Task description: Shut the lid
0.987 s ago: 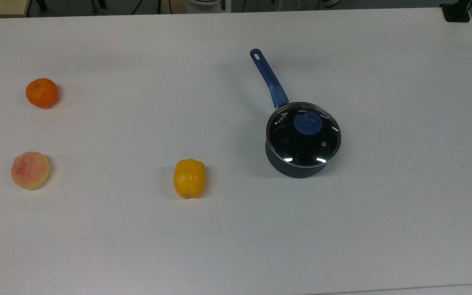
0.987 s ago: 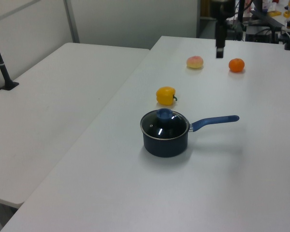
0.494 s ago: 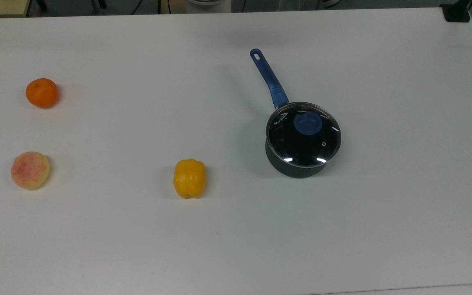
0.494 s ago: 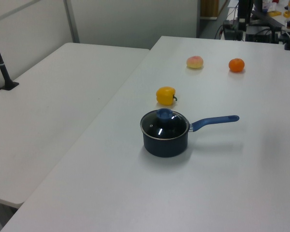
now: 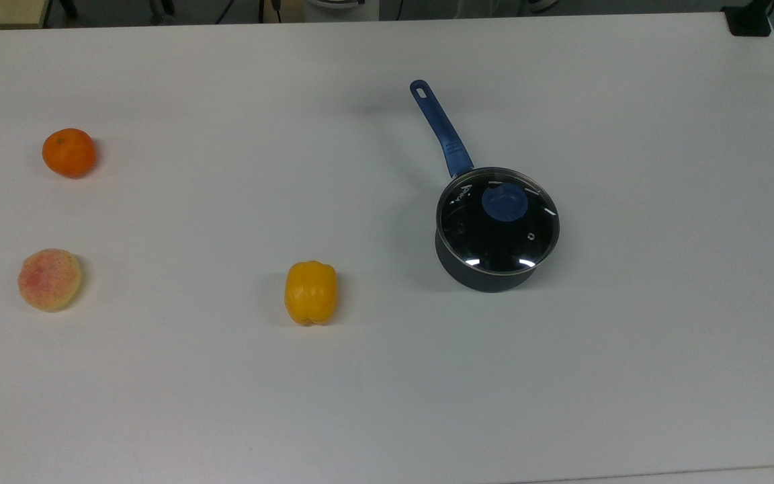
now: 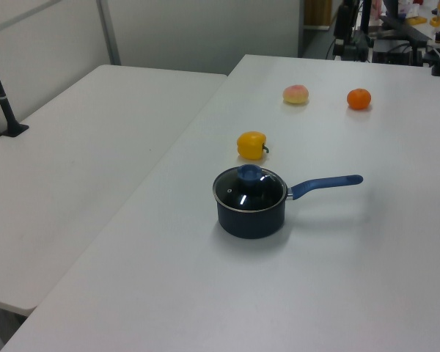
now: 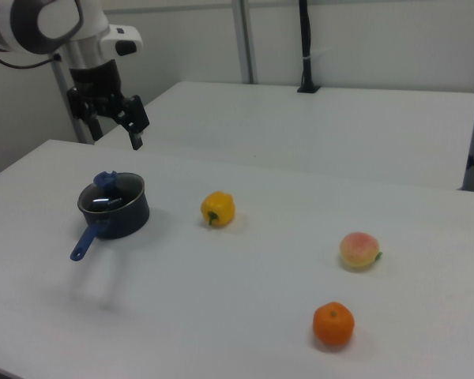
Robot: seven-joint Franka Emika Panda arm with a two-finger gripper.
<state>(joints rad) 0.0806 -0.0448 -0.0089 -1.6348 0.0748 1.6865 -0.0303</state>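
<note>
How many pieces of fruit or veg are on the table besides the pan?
3. The yellow bell pepper lies nearest the saucepan, on the top view's left of it. The peach and the orange sit apart at the top view's far left.

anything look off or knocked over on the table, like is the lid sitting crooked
Nothing stands out. The lid sits level on the saucepan, rim to rim. The pepper, peach and orange lie apart on the table, with nothing spilled.
</note>
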